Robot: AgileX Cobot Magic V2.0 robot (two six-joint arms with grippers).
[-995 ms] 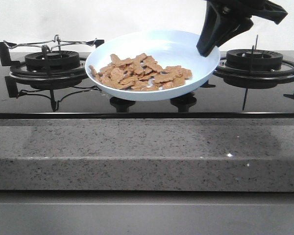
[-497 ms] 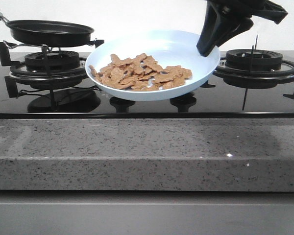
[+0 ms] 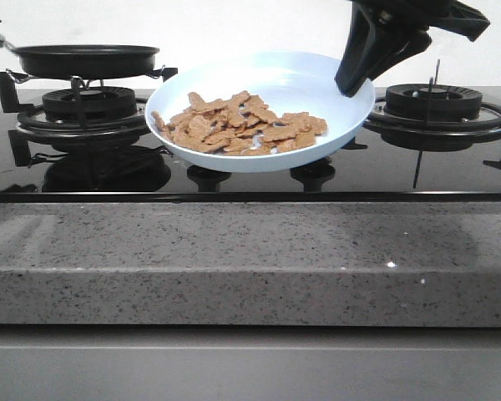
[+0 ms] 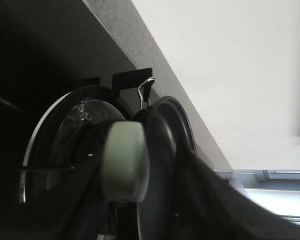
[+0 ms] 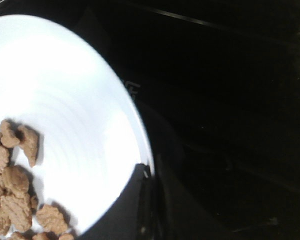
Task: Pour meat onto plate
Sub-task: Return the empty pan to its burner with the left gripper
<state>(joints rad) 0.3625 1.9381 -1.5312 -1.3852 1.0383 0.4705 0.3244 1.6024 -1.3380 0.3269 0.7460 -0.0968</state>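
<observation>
The pale blue plate [image 3: 317, 79] hangs above the middle of the hob, tipped toward the camera. My right gripper [image 3: 355, 79] is shut on its far right rim. The meat [image 3: 238, 124], a heap of tan-brown strips, lies in the plate's lower front half. In the right wrist view the plate [image 5: 65, 100] fills one side, my gripper [image 5: 146, 175] pinches its edge, and some meat [image 5: 12, 185] shows. My left gripper [image 4: 140, 200] is opening at the pale green handle [image 4: 124, 160] of the black frying pan [image 4: 165, 150]. In the front view this gripper is out of frame.
The black frying pan [image 3: 88, 60] sits level at the left burner [image 3: 88, 104]; whether it rests on the wire support I cannot tell. A second burner [image 3: 434, 104] stands at the right. The glossy black hob [image 3: 250, 180] ends at a grey stone counter edge [image 3: 250, 259].
The frying pan has come in from the left and sunk lower over the left burner, levelling out. The plate, meat and right gripper have not moved.
</observation>
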